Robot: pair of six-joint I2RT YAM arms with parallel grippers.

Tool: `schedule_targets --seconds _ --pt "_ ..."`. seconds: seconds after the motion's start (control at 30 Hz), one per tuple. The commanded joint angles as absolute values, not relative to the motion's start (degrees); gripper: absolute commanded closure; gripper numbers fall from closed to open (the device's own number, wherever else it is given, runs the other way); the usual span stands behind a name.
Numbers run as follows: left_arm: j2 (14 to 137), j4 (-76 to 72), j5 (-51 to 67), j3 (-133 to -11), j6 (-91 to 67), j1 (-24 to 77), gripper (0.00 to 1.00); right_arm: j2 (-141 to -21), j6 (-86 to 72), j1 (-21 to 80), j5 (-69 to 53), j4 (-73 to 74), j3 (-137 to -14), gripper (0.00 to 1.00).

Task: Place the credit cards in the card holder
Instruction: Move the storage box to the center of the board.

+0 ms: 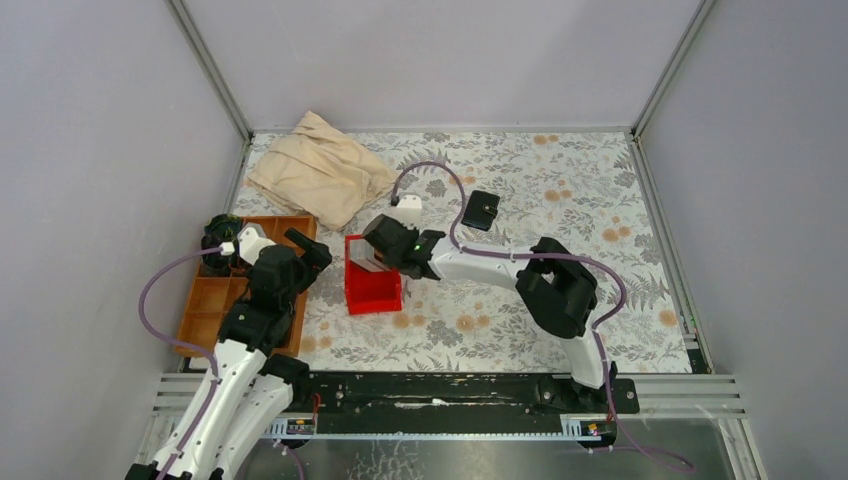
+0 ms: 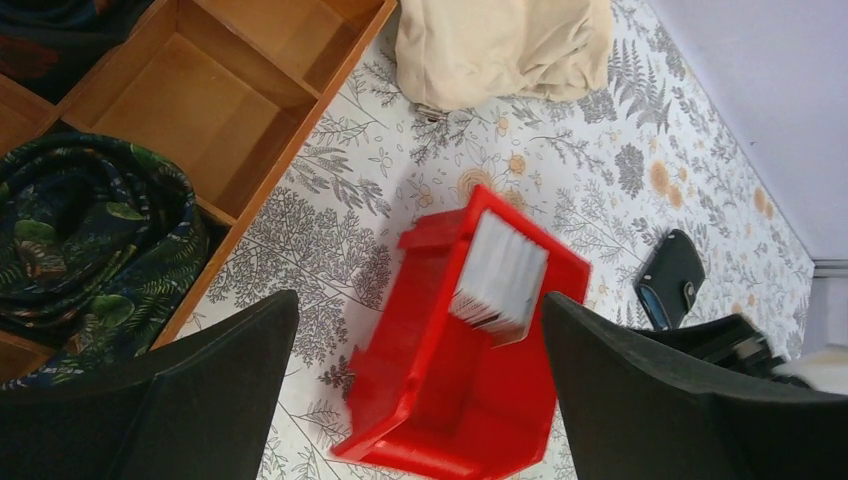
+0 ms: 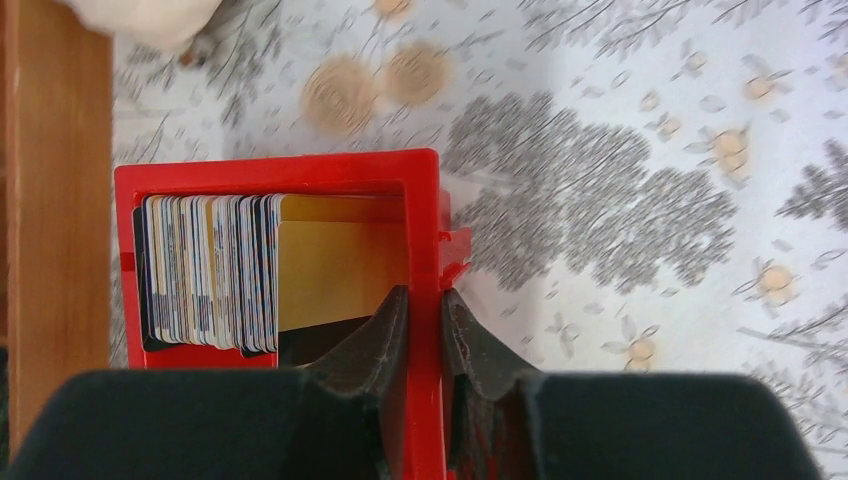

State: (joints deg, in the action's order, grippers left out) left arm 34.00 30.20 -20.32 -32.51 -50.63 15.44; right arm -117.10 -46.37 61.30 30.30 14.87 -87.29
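The right gripper (image 3: 422,300) is clamped on one side wall of the red bin (image 3: 280,165), with one finger inside the bin and the other outside it. The credit cards (image 3: 210,270) stand on edge in a packed row inside the bin. A tan card faces the gripped wall, and the others show only their thin edges. The bin sits left of the middle of the table (image 1: 560,190), close to the right edge of a brown tray (image 1: 205,325).

The left gripper (image 2: 418,310) hangs over the tray's right edge with its fingers wide apart, holding nothing.

The black card holder (image 1: 481,209) lies closed on the table toward the far edge, well apart from the bin. A dark leafy cloth (image 2: 90,240) fills one tray compartment. A cream cloth (image 1: 320,170) is heaped in the far left corner.
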Motion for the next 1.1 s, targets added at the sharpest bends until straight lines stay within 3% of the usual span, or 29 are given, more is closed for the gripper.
schedule_targets --seconds 0.0,0.5,0.73,0.87,1.07 --pt "34.9 25.7 -19.7 -31.0 -51.4 15.8 0.03 -116.2 -46.0 56.6 30.0 12.9 -89.4 1.00" --pt "39.1 19.3 -18.6 -27.9 -52.2 15.8 0.03 -128.7 -39.3 47.9 23.0 15.5 -106.7 0.97" --pt "37.7 19.4 -18.2 -27.5 -52.1 15.8 0.03 -125.1 -38.7 47.9 21.7 13.0 -103.3 0.58" --pt "36.7 19.5 -17.5 -27.4 -52.1 15.8 0.03 -119.4 -37.8 47.9 22.7 11.5 -98.9 0.41" --pt "36.3 19.9 -15.9 -28.3 -51.4 15.9 0.02 -111.3 -37.4 47.8 26.2 11.1 -92.3 0.36"
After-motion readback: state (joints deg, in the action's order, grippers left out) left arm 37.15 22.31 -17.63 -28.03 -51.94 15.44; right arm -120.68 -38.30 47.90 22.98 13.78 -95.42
